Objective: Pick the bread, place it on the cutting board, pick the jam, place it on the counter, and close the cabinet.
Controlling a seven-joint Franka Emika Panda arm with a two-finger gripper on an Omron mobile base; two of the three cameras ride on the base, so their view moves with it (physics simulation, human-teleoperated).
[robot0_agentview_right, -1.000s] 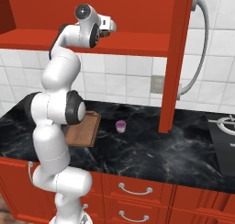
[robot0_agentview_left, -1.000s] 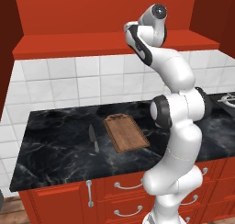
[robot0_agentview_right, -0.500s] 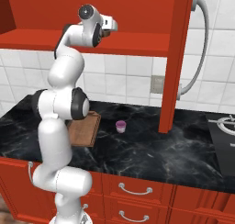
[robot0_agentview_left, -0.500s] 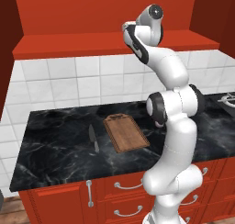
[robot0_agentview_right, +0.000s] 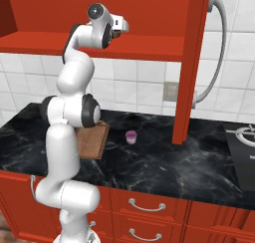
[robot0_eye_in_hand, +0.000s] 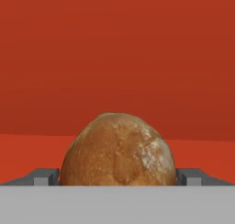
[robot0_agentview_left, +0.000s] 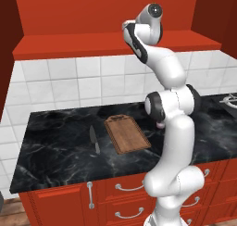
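Bread (robot0_eye_in_hand: 118, 149) sits between the pincer (robot0_eye_in_hand: 118, 176) fingertips (robot0_eye_in_hand: 45, 176), which flank it closely inside the red cabinet (robot0_agentview_left: 111, 16), above its shelf; whether they clamp it, I cannot tell.

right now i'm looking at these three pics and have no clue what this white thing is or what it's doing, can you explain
The white thing is a robot arm on a driving base, in a rendered kitchen. Two pictures come from cameras on the base, behind the arm to its left and right. The third comes from a camera on its hand.

The arm reaches up into the open red cabinet. In the hand view, the end effector has one fingertip on each side of the bread. I cannot tell whether it is squeezing it yet.

On the black counter below lie a wooden cutting board and a grey knife beside it. A small purple jam jar stands on the counter too.
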